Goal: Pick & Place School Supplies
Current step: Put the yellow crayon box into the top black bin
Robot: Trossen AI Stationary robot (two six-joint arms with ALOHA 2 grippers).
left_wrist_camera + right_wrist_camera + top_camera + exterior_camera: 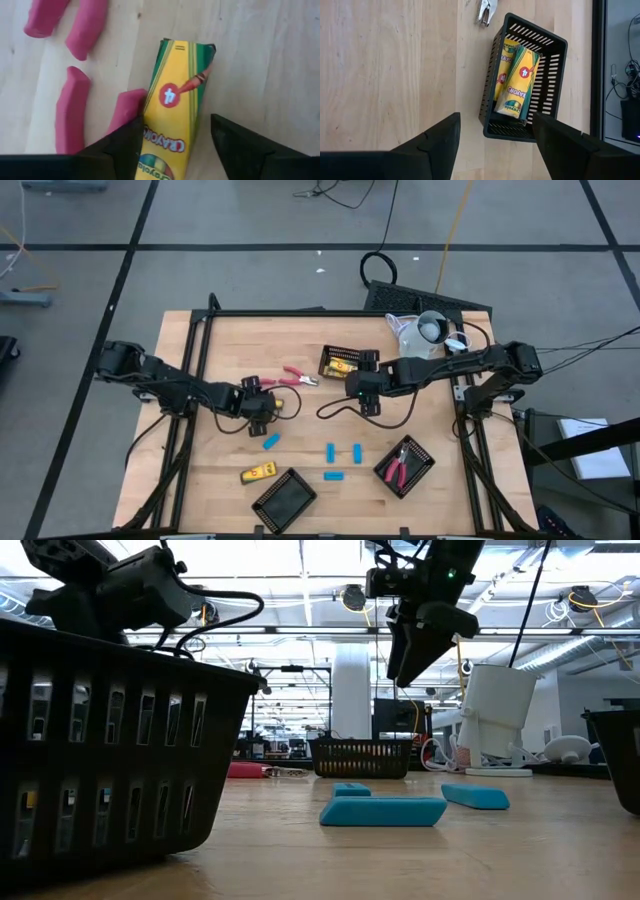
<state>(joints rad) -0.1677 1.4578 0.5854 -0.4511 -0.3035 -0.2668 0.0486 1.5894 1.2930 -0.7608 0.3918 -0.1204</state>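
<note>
Between left tool fingers, crayon box

Bright, even light falls from ceiling strip lights, which flare white in the low view. On the wooden table shadows are faint and short. The near black mesh tray is dark and soft, out of focus, while the blue pieces read clearer. Close up, the crayon box is slightly blurred; the left gripper's fingers are soft black shapes.
</note>
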